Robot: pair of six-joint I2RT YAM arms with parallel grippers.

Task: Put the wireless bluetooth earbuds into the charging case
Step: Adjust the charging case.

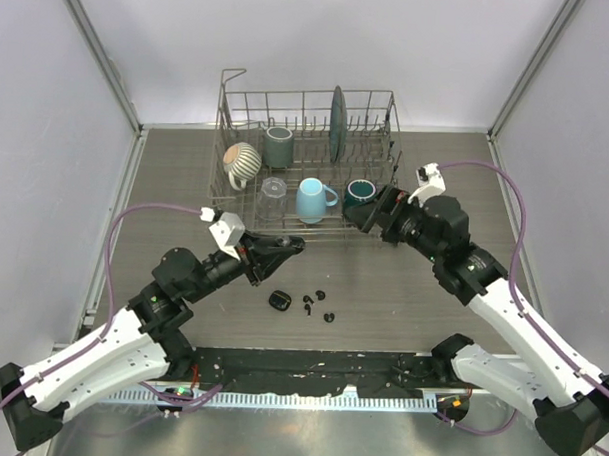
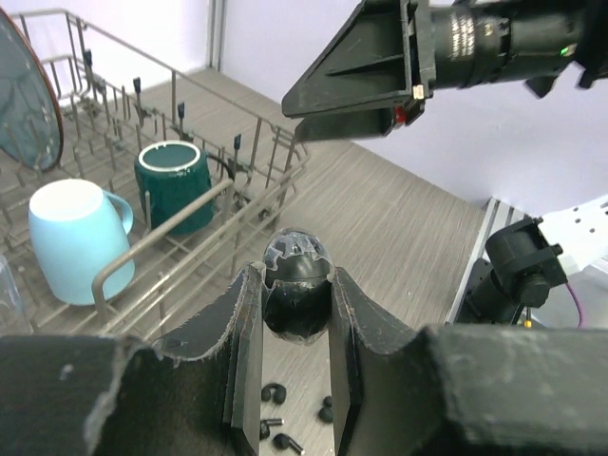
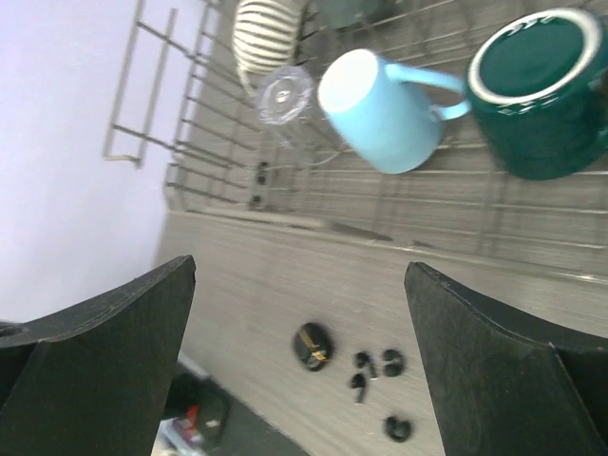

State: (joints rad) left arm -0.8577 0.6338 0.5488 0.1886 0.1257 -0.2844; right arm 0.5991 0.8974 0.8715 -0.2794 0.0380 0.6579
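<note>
Desk [image 1: 403,281] of grey wood grain carries a wire dish rack [image 1: 369,92] at its far side, holding a dark plate [image 1: 336,124], a striped mug [image 1: 243,164], a grey mug [image 1: 278,145], a clear glass [image 1: 271,199], a light blue mug [image 1: 311,200] and a dark green mug [image 1: 361,193]. The right gripper [image 3: 299,268] hangs released, jaws wide apart, just in front of the rack near the dark green mug. The left gripper [image 2: 296,277] is clenched on a black oval charging case [image 2: 296,255], lifted above the desk. A second black case [image 1: 279,300] lies on the desk, and just to its right the wireless bluetooth earbuds [image 1: 320,295] lie scattered loose on the surface
</note>
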